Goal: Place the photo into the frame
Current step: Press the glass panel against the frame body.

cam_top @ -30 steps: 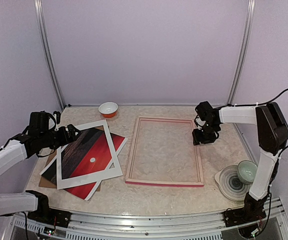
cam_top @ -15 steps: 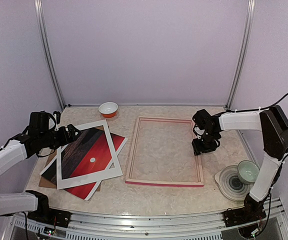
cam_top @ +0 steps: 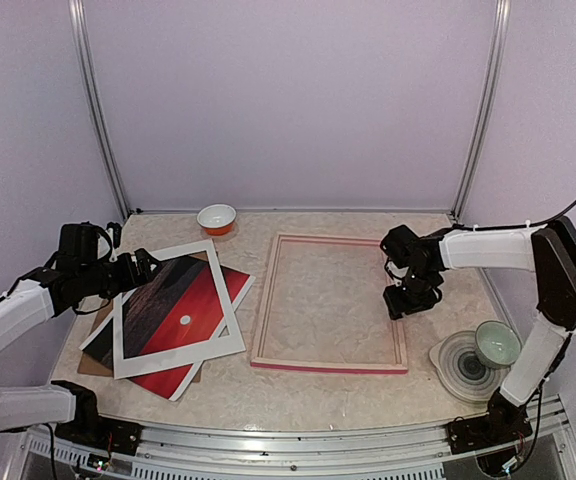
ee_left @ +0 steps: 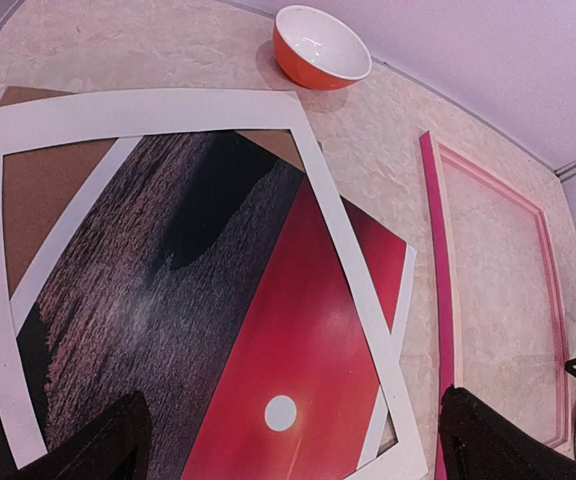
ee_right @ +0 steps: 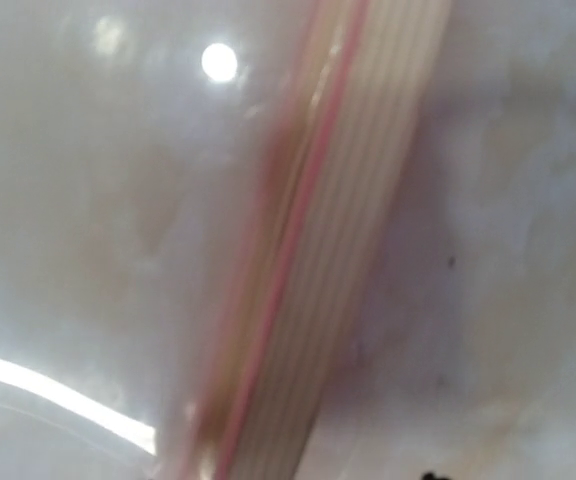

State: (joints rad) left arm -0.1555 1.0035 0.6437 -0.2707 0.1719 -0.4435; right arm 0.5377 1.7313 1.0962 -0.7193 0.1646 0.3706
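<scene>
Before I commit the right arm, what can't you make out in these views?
Top view: the right gripper is too small and dark to tell its opening or whether it touches the frame.
Right wrist view: blurred, with the fingers out of shot.
Left wrist view: the photo has its edges only partly covered by the white mat; the backing board is mostly hidden beneath both.

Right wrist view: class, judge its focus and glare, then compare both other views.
Right wrist view: blurred, the frame smeared, glare spots on the clear pane; left wrist view: sharp, but the lens bows the white mat; top external view: sharp, evenly lit.
</scene>
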